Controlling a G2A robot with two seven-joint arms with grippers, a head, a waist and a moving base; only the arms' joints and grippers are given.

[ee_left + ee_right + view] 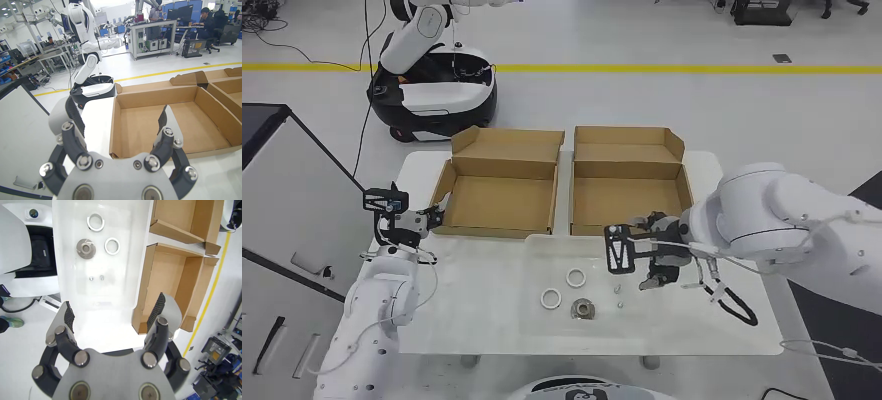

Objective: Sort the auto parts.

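Observation:
On the white table (492, 320) lie two pale metal rings (576, 277) (552, 297), a grey flanged disc (584, 309) and two small bolts (619, 294). My right gripper (612, 250) hangs open above the table, right of the parts, near the right box's front wall. Its wrist view shows the rings (112, 246) (95, 221), the disc (86, 248) and the bolts (102, 277) beyond the open right gripper (114, 308). My left gripper (432, 218) (117, 111) is open and empty at the left box's (157, 98) front left corner.
Two open, empty cardboard boxes (504, 185) (630, 180) stand side by side at the back of the table. Another white robot on a dark base (432, 90) is parked behind the table. A grey cabinet (282, 200) borders the left side.

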